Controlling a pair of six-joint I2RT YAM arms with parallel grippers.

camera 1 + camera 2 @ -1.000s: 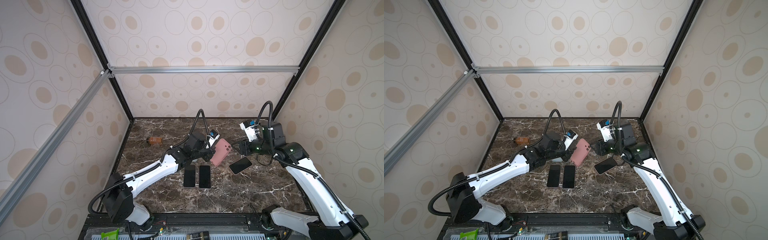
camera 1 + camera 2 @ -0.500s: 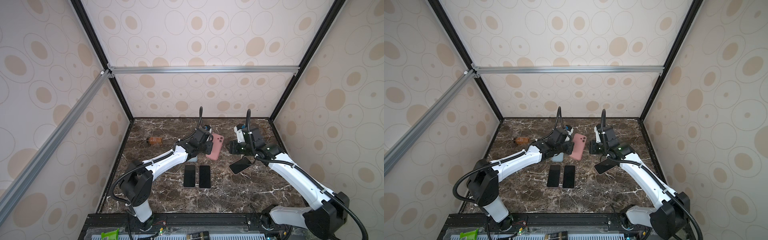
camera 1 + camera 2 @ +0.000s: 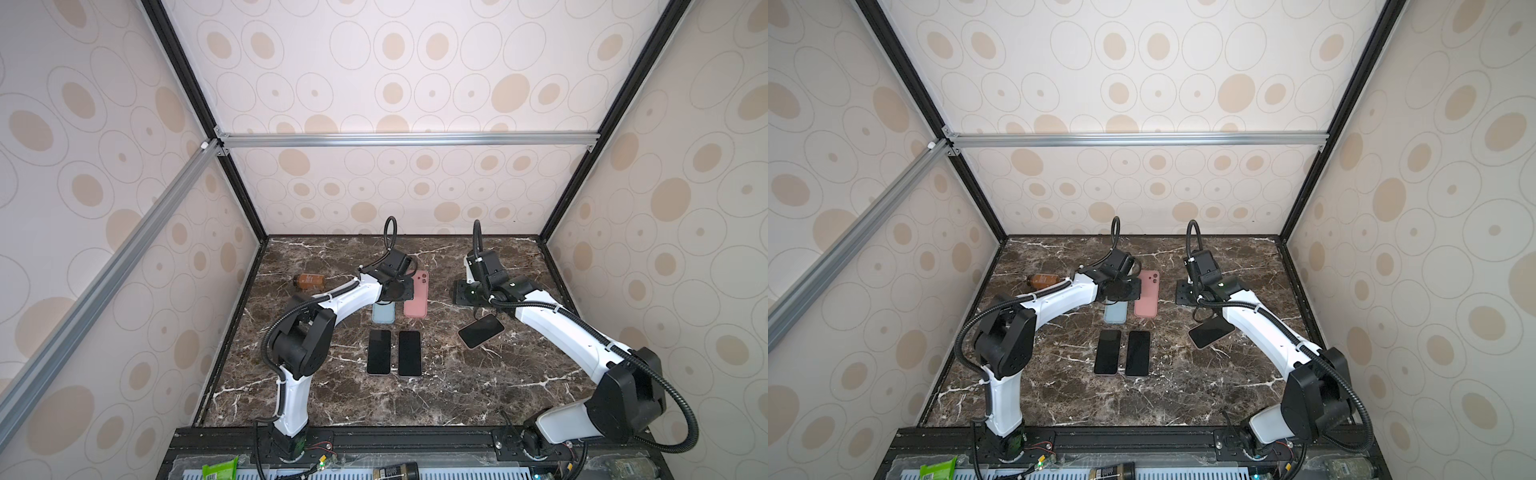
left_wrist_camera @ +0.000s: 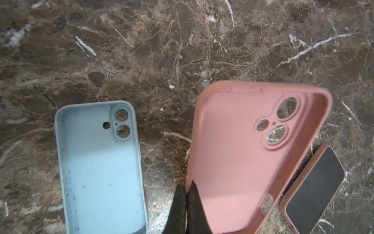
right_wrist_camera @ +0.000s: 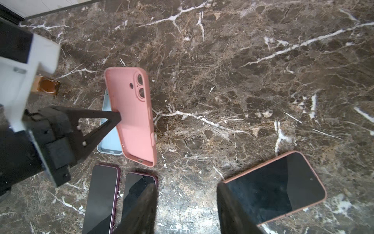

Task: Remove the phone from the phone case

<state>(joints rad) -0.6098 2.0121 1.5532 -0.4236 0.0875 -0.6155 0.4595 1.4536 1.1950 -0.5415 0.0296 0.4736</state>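
The pink phone case [image 3: 417, 296] [image 4: 238, 162] is empty, its inner side and camera holes showing. It hangs just above the marble beside the blue case. My left gripper [image 4: 187, 187] [image 3: 406, 289] is shut on its long side wall; the fingertips [image 5: 117, 117] pinch that edge. The phone [image 3: 481, 331] [image 5: 277, 184], dark screen up with a pink rim, lies free on the table to the right. My right gripper [image 5: 185, 188] [image 3: 468, 292] hovers open behind the phone, nothing between its fingers.
An empty light-blue case [image 3: 382, 312] lies left of the pink one. Two dark phones [image 3: 379, 352] [image 3: 409, 353] lie side by side nearer the front. A brown bottle [image 3: 308, 281] lies at the back left. Black frame posts and walls border the table.
My left gripper has carried the pink case left and lower, straightening it beside the blue case. My right arm has dropped and shifted left. The phone has stayed put.
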